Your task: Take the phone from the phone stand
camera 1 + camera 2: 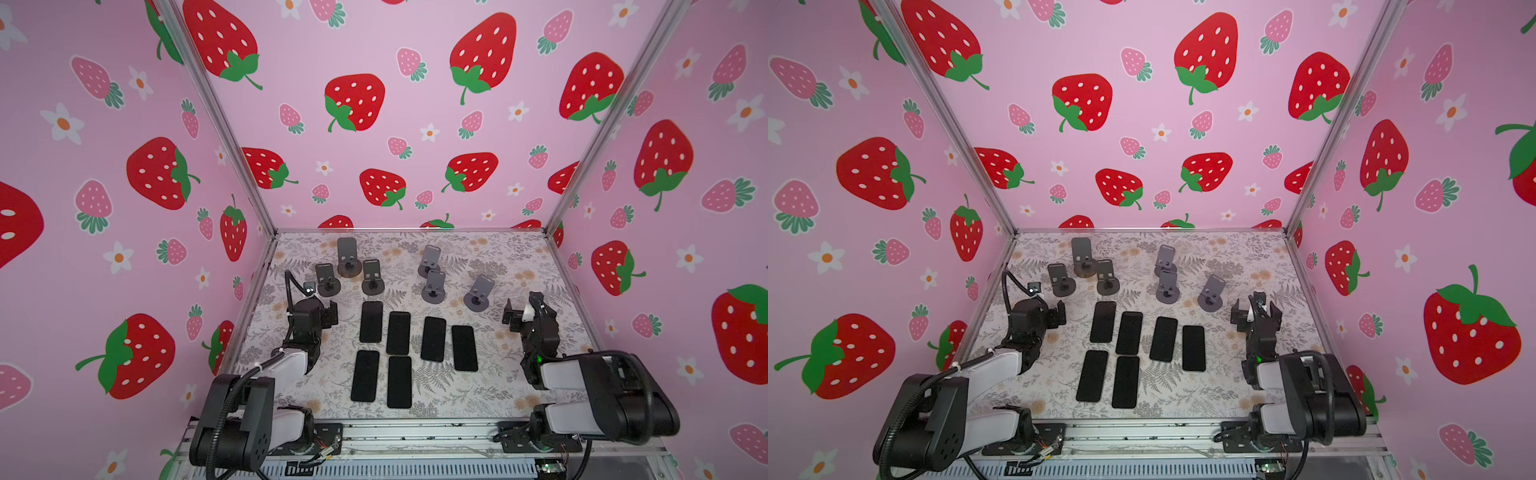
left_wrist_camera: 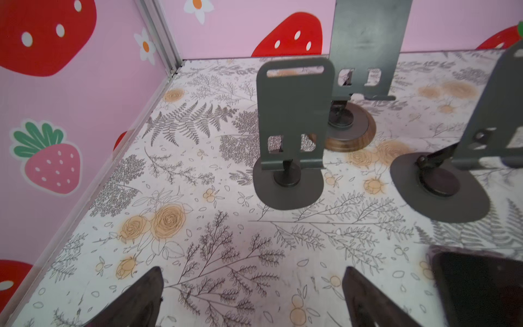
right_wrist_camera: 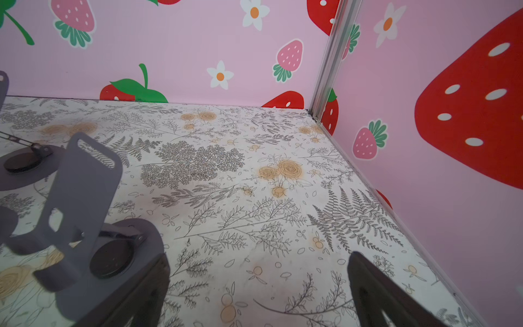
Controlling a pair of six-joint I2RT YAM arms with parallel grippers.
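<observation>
All six phones (image 1: 399, 338) lie flat on the table (image 1: 498, 386) near the stands (image 1: 433, 286), black and shiny. Every stand is empty, so the job looks not yet begun. The left claw (image 1: 330, 313) and right claw (image 1: 513, 318), one at each end of the stands, are wide open and hold nothing.

The back wall (image 1: 395, 137), left wall (image 1: 104, 187) and right wall (image 1: 685, 187) are pink, printed with red and pink strawberries and white flowers. The table (image 1: 490, 390) wears a grey fern and tan rose print. Aluminium posts (image 1: 218, 120) rise from its back corners; a metal rail (image 1: 415, 432) edges its front.
</observation>
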